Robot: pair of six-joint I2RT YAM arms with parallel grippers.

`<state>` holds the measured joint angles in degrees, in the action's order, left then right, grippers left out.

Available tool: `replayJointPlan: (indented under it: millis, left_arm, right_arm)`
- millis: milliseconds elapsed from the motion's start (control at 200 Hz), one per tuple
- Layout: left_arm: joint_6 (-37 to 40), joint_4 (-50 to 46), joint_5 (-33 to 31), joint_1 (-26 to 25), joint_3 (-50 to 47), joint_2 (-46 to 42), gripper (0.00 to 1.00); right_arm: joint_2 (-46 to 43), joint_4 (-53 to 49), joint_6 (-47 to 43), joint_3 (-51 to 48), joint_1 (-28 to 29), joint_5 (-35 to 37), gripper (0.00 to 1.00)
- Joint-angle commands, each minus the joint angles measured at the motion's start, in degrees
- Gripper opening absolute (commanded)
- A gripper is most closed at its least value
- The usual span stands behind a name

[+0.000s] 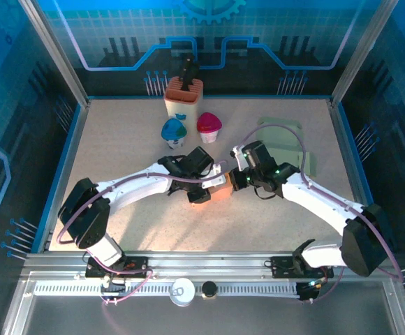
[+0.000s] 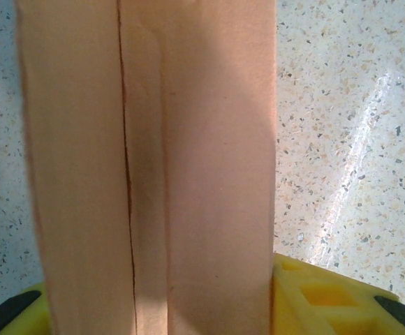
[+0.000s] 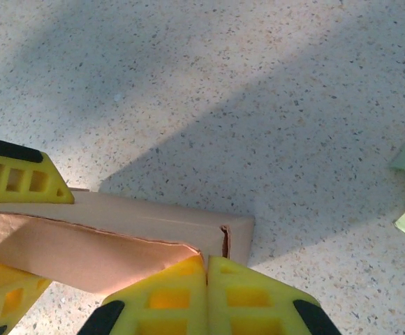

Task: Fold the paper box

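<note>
I see a speckled white table (image 1: 119,153). Near its middle, between both arms, sits the tan cardboard paper box (image 1: 220,188). My left gripper (image 2: 167,310) clamps the box's sides. My right gripper (image 3: 207,296) is pressed closed against its end corner.

R gripper (image 3: 207,262) closed, touching paper box (image 3: 146,222) corner

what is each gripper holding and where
Left gripper clamps the paper box across its sides. Right gripper is shut at its end corner; a pinch cannot be told.
</note>
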<state>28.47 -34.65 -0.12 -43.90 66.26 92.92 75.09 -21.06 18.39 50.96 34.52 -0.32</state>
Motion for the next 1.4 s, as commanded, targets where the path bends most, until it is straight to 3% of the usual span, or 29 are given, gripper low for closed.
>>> replayJointPlan:
  millis: [0, 230, 685, 875, 1000, 1126, 1396]
  left_arm:
    - [-0.3, 3.2, 0.8, 0.7, -0.8, -1.7, 0.43]
    - [-1.2, 4.3, 0.6, 1.3, -1.0, -1.9, 0.47]
    - [-8.4, 8.0, 0.5, 2.3, -3.2, -7.5, 0.7]
    - [-19.2, 7.7, -5.2, 2.2, -3.8, -11.8, 0.66]
    - [-30.0, 3.0, -11.7, 1.4, -3.9, -15.1, 0.59]
    - [-38.1, -2.2, -14.0, 0.4, -5.8, -19.3, 0.55]
    - [-43.9, -9.5, -15.4, -1.4, -8.8, -22.4, 0.54]
  right_arm:
    - [-1.9, 1.0, 4.2, -3.3, 2.7, 3.9, 0.0]
    - [-4.3, 5.9, 5.6, -7.6, 4.7, 8.4, 0.0]
    - [-2.9, 5.3, 7.7, -6.2, 6.9, 12.4, 0.0]
    - [-1.6, 3.1, 9.1, -4.5, 7.2, 12.9, 0.0]
    - [-0.9, 1.0, 10.0, -3.0, 7.5, 13.7, 0.0]
    - [-0.4, -0.2, 10.5, -1.9, 7.8, 14.3, 0.0]
    - [0.3, -0.9, 11.2, -0.9, 8.1, 14.3, 0.0]
